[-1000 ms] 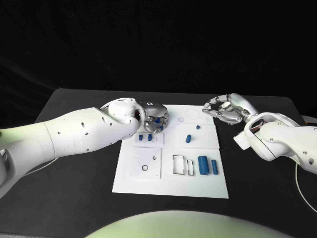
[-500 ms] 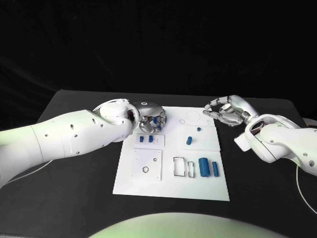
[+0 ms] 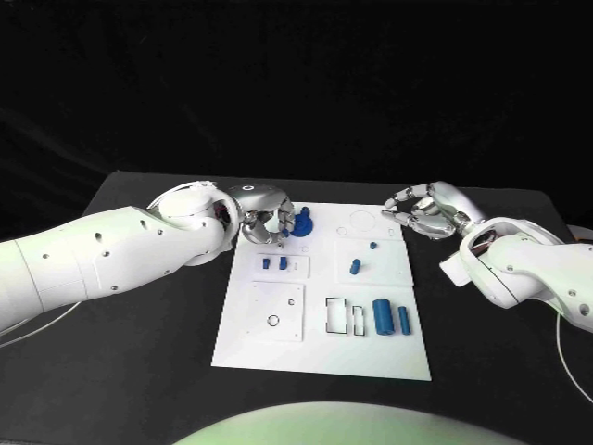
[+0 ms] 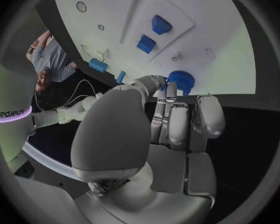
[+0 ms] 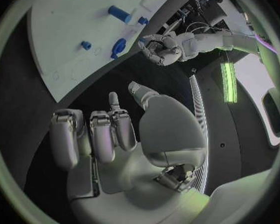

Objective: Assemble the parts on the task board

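Holding a small blue piece beside a blue gear at the far end of the board

The blue gear [image 3: 301,222] is a round, toothed part. It lies just beside the fingertips of the left hand [image 3: 266,215], on the far left corner of the task board [image 3: 326,345]. The left wrist view shows the fingers [image 4: 168,95] near its rim, but the hand seems to be pinching a small blue piece beside it. The gear's flat face looks tilted partly toward the head camera. Being round, it has no long side; which way its middle hole points I cannot tell.

My guess is that the robot is carrying this small piece to its place. Next it must bring the piece over that place and lower it gently.

Nearer, two small blue pieces [image 3: 274,263] sit in a plate, and long blue cylinders [image 3: 381,315] lie side by side.

The right hand [image 3: 423,210] hangs off the board's far right edge, fingers curled in, holding nothing.
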You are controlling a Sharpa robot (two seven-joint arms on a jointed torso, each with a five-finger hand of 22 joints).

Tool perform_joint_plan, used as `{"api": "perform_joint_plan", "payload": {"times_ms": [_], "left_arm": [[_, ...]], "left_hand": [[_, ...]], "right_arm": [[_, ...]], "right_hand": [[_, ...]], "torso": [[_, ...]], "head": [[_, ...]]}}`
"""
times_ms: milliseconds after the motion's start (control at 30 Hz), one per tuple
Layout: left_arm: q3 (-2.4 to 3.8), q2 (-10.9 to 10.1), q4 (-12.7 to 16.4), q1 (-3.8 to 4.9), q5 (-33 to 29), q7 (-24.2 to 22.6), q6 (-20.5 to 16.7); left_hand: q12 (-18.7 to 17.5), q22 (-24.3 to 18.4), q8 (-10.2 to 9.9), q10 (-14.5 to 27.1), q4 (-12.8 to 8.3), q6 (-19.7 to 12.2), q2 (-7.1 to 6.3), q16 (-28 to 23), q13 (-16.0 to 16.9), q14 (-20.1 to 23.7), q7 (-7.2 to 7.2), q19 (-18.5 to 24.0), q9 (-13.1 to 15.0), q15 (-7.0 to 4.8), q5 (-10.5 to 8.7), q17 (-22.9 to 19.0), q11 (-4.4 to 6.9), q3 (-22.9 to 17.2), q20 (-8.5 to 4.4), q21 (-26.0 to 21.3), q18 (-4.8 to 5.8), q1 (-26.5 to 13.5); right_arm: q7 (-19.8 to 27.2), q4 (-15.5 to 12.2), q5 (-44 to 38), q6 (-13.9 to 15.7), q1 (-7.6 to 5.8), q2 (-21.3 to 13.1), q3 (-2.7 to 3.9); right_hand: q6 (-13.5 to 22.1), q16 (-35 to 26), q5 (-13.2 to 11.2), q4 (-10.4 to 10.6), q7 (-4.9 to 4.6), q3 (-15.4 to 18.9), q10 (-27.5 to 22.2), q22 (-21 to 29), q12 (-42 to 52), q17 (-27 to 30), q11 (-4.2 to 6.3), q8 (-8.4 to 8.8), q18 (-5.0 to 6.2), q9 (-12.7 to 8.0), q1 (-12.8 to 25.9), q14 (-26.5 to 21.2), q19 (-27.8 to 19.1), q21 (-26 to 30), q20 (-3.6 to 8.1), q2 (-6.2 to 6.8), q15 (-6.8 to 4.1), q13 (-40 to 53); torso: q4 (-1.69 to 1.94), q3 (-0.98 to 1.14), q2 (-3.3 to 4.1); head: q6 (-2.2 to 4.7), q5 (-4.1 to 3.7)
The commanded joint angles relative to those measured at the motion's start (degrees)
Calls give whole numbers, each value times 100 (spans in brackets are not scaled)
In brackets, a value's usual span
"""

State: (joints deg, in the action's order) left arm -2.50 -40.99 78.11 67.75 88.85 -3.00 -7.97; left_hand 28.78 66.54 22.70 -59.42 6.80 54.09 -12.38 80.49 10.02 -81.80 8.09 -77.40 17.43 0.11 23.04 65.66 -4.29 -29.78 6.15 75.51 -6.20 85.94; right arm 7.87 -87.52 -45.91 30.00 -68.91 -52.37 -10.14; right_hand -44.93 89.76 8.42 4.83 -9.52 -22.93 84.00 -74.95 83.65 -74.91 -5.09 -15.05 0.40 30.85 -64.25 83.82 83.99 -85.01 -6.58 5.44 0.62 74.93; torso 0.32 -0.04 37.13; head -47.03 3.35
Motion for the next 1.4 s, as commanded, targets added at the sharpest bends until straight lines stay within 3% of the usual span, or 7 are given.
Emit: {"api": "perform_joint_plan", "payload": {"times_ms": [33,300,1000,1400], "left_arm": [[8,-56,-19,2,-193,-24,106],[6,-114,-128,-1,-248,-19,188],[-56,97,-325,-118,-307,-33,382],[-76,140,-392,-139,-306,10,436]], "left_hand": [[-27,7,-16,-40,-13,40,-10,3,9,-21,18,-48,3,-6,-5,-5,4,26,-6,23,103,-50],[-29,12,-17,-44,-15,45,-7,3,9,-22,16,-51,4,-7,-3,-2,6,23,-6,26,104,-49],[-41,5,-26,-50,-19,49,-8,8,10,-26,15,-45,5,-10,-3,10,7,22,-9,21,102,-57],[-52,-6,-37,-53,-23,48,-8,2,10,-22,16,-37,5,-10,-4,-2,7,20,-13,15,99,-60]], "right_arm": [[46,0,-32,-25,5,-3,0],[47,-1,-32,-23,5,-3,0],[53,-20,-32,-23,6,6,0],[53,-33,-32,-24,7,2,0]], "right_hand": [[41,24,29,26,3,0,180,-1169,-7,-1509,59,-16,94,5,-72,618,362,7,53,-1,-40,952],[41,24,29,26,3,0,180,-1169,-7,-1509,59,-16,94,5,-72,618,362,7,53,-1,-40,952],[46,22,30,27,3,2,170,-1160,-22,-1506,59,-19,98,5,-81,617,356,21,53,1,-40,940],[46,22,30,27,3,2,170,-1160,-22,-1506,59,-19,98,5,-81,617,356,21,53,1,-40,940]], "torso": [[-2,1,8],[-10,-8,11],[-14,0,11],[-13,-1,9]], "head": [[-11,4],[-31,25],[-77,26],[-82,18]]}}
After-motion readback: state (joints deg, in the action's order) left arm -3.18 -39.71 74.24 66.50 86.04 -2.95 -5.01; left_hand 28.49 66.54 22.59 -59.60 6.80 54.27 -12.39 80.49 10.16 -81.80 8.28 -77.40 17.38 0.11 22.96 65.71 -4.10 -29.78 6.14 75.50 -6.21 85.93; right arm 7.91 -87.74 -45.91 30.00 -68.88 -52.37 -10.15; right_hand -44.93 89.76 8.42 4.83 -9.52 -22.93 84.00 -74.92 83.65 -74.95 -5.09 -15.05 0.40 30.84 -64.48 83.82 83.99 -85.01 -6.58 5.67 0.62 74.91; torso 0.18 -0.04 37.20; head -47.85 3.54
